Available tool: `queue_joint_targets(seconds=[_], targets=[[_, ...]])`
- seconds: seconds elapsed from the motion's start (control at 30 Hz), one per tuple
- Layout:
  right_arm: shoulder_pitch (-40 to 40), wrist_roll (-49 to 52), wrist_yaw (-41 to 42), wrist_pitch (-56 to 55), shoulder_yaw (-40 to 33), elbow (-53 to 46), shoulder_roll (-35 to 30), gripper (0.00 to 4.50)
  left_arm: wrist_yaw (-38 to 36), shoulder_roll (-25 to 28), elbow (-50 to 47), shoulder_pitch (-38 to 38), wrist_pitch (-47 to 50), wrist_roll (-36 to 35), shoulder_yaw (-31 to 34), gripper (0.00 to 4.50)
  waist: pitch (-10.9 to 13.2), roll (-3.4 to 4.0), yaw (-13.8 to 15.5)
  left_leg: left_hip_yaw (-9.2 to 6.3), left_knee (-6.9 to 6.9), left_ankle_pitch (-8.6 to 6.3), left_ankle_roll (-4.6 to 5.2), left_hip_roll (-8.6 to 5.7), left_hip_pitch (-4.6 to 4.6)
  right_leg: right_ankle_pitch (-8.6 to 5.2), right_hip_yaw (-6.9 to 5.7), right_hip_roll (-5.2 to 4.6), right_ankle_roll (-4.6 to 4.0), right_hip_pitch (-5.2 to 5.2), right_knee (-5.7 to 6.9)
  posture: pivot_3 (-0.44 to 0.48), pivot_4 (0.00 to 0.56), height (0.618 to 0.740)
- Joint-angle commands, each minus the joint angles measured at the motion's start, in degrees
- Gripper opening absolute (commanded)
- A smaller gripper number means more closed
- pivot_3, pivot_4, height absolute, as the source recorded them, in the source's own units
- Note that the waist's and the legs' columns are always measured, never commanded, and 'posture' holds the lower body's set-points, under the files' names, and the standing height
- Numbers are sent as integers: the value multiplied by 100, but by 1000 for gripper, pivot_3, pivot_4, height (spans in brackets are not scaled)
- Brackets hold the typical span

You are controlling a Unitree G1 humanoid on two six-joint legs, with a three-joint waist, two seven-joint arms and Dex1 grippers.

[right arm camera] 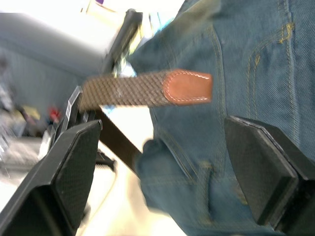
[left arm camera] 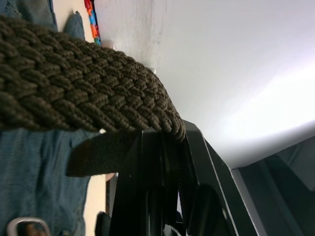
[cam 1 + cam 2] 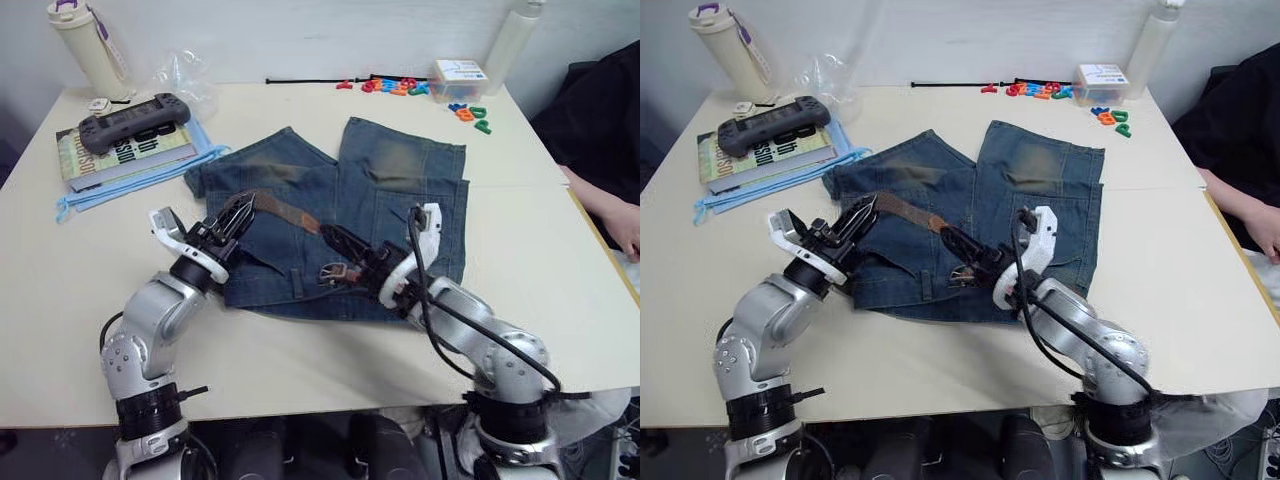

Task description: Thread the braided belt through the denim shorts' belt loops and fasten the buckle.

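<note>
Threading step. Left gripper (image 3: 234, 215), centre-left of frame, is clamped on the braided belt (image 3: 283, 209) over the denim shorts (image 3: 400, 190) mid-frame. Right gripper (image 1: 162, 162) spread wide, empty, near the buckle (image 3: 331, 272). Next: feed leather tip (image 1: 188, 87) thru belt loops, probably w/ right steadying waistband.

braided belt (image 2: 83, 93) clamped in left tool (image 2: 162, 162), over denim shorts (image 2: 34, 177)

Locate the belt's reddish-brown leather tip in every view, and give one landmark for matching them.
Left eye view: the leather tip lies on the denim shorts, between the two grippers.
Right eye view: the tip sits at the same spot on the shorts.
Left wrist view: the braided belt crosses the picture; I cannot make out its tip.
Right wrist view: the tip hangs over the denim between the open fingers.
Shared landmark: the shorts.
</note>
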Motion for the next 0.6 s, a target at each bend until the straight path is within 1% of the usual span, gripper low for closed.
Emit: queue_joint_targets(seconds=[0.03,0.2,0.3,0.43,0.6], targets=[[-59,-473,1030,206,-196,-640,-857,4276,-134,231,-227,342,472,-78,399,0,1,1,8,0,-1,-1,2,-3,-1,2,0,-2,4,-1,-9,0,150,717],[-288,-2357,3139,72,295,-1270,-2383,4276,-389,644,-124,770,1029,-78,604,0,2,3,51,3,-2,-4,-5,3,2,3,-3,2,5,-2,-13,0,150,717],[-320,-3054,4002,-91,530,-1318,-2820,4276,-527,821,-57,950,1230,-78,622,0,2,2,114,0,-2,-23,-36,6,7,3,-3,2,5,1,-21,0,150,717],[-256,-3539,4492,-210,565,-1256,-2870,4276,-696,1008,18,1092,1376,-78,622,0,3,1,156,-1,0,-28,-40,4,1,3,-6,-2,5,2,-26,0,150,717],[-232,-3780,4664,-188,440,-1202,-2695,4276,-911,1271,214,1311,1537,-78,670,0,3,1,201,-1,-1,-35,-46,4,3,4,-5,-3,4,3,-32,0,150,717]])
